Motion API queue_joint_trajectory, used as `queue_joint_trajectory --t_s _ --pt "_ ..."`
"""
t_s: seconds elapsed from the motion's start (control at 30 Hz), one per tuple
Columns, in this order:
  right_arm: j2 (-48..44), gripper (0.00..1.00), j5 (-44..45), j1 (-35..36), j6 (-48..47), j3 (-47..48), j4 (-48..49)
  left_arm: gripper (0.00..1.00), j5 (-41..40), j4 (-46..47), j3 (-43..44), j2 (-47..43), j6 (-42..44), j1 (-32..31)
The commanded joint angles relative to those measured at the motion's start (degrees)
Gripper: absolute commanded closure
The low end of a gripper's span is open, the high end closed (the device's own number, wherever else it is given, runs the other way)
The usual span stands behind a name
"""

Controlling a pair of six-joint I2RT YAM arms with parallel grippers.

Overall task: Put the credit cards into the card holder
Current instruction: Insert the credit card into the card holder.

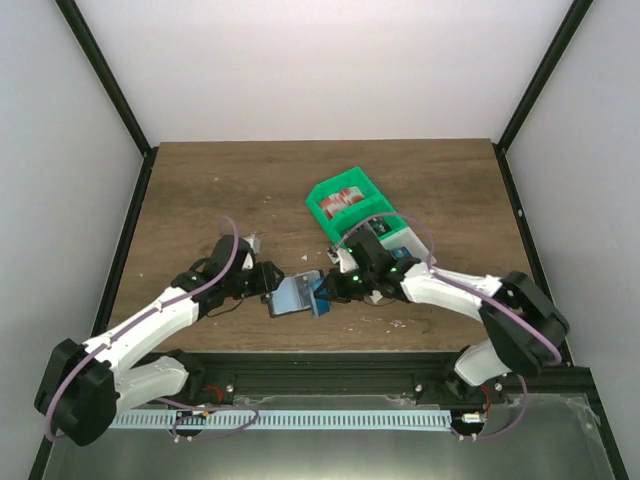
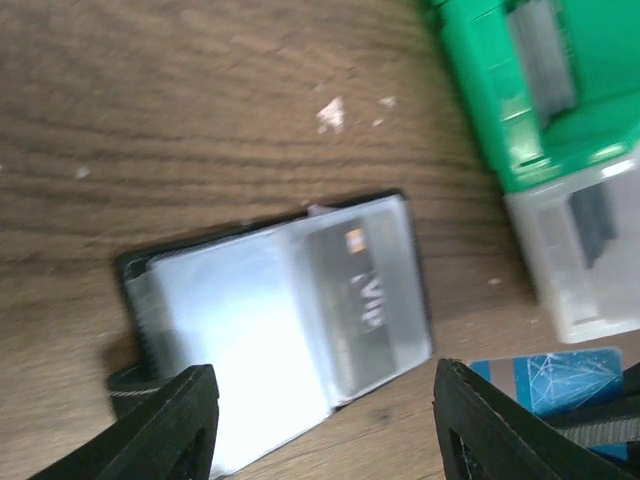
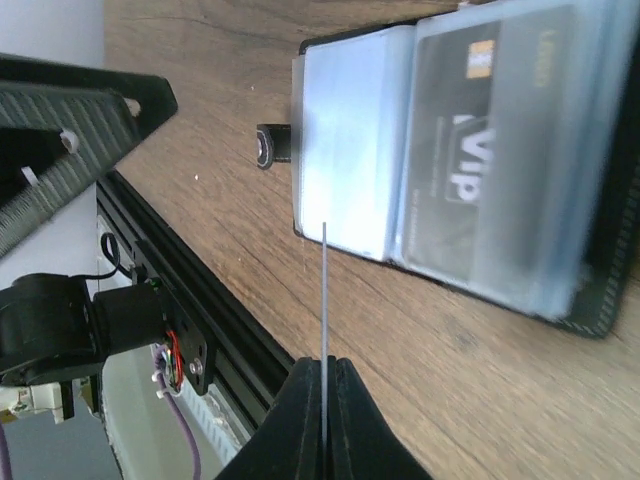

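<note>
We see the black card holder (image 1: 290, 295) lying open on the table (image 1: 200, 190), clear sleeves up, between the two arms. The left fingers (image 2: 165, 425) are spread wide over its edge and grip nothing. The right fingers (image 3: 300, 420) are pinched on a blue card (image 2: 540, 378), held edge-on just beside the holder's sleeves.

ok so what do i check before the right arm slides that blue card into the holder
1. Right fingers shut on the blue credit card: ok.
2. Card holder lying open, sleeves up: ok.
3. Card edge lined up with a sleeve opening: cannot tell.
4. Left fingers gripping the holder: not ok, open, either side of it.
5. Sleeve free: not ok for the one with the dark VIP card; others cannot tell.
</note>
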Motion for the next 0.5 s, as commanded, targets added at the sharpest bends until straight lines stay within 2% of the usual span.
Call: queue_joint_trajectory --t_s 0.0,0.2,0.47 --pt "6.8 1.00 -1.8 2.1 0.9 6.0 4.0 0.42 2.7 -1.8 -2.7 0.9 -1.2 1.4" --pt "16.1 1.00 -2.0 2.1 0.1 12.1 4.0 0.54 9.3 5.0 -4.7 5.7 -2.2 1.9" --pt "23.8 1.00 0.8 1.5 -2.4 18.7 1.1 0.56 11.1 8.1 -5.5 9.8 -2.9 2.1"
